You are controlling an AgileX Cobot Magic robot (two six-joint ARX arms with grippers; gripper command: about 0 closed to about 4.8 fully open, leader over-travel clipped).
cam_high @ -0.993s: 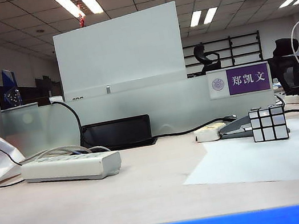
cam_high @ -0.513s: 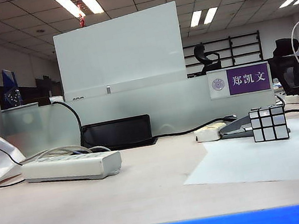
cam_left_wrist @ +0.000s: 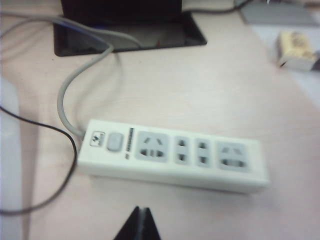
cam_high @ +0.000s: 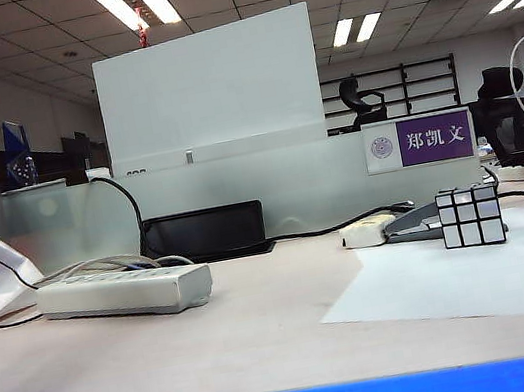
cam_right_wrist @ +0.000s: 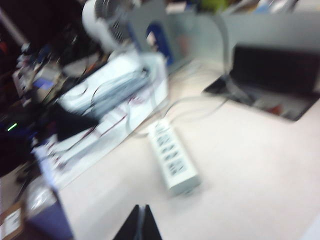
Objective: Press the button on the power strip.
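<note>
Starting nearest, the left gripper (cam_left_wrist: 141,223) is seen at the edge of the left wrist view as a dark wedge with its fingers pressed together, poised above the pale wooden tabletop (cam_left_wrist: 210,80) and short of the long light-grey plastic power strip (cam_left_wrist: 172,155). The strip lies flat toward the left of the tabletop in the exterior view, its grey cable (cam_left_wrist: 70,90) curling away behind it. A small grey rounded button (cam_left_wrist: 115,142) is seen at the cable end of the strip, beside the sockets. No contact with it is shown, so the press is judged not yet done; the descent onto the button remains. The right gripper (cam_right_wrist: 141,223) is likewise closed, held high and well apart from the strip, in a heavily blurred view. Farther back, a black-and-silver puzzle cube (cam_high: 471,215) stands on a white paper sheet (cam_high: 479,274). Both arms appear only as dark smears at the exterior view's upper corners, so their poses cannot be made out.
</note>
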